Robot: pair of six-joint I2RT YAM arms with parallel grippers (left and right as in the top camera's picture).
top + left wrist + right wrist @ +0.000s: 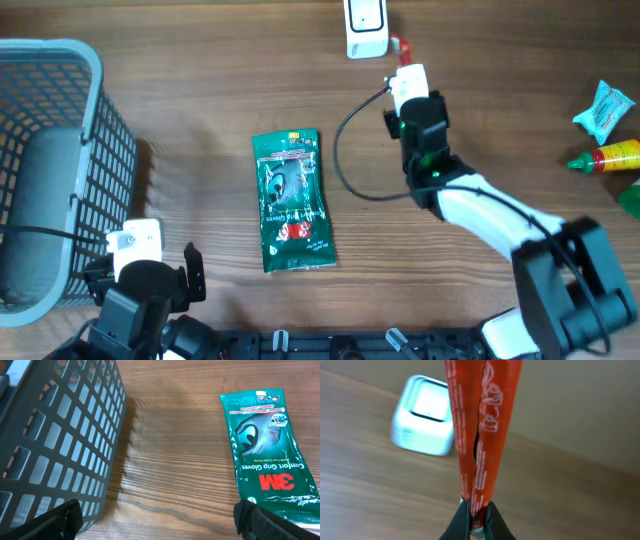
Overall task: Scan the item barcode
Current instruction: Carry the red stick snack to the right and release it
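- Right pincer [477, 519] is clenched on one end of an orange-red packet [480, 425]. The packet stands out flat and narrow from between the fingers, with white print along it.
- Right arm [480, 205] reaches from the near right corner across the bench [200, 120] toward its far edge. The wrist is close to the white scanner [365, 25], and the packet's free end is just beside the scanner body.
- Left pincer [160, 522] is released, jaws spread wide. It is high over the bench between the grey basket [55, 435] and the green glove packet [270, 460], touching neither.
- Left arm [130, 315] is drawn back at the near left corner, next to the basket.
- From overhead only a small red sliver of the held packet shows past the wrist; the rest is covered.
- The scanner is cut off by the top of the overhead view and blurred in the right wrist view.
- The packet's print is too blurred to read, and whether a barcode faces the scanner cannot be told.
- The glove packet's near corner is hidden behind a left fingertip [265, 522].
- At the right edge of the bench lie a pale blue pouch [605, 108] and a red-and-yellow bottle [610, 155], the bottle partly cut off.
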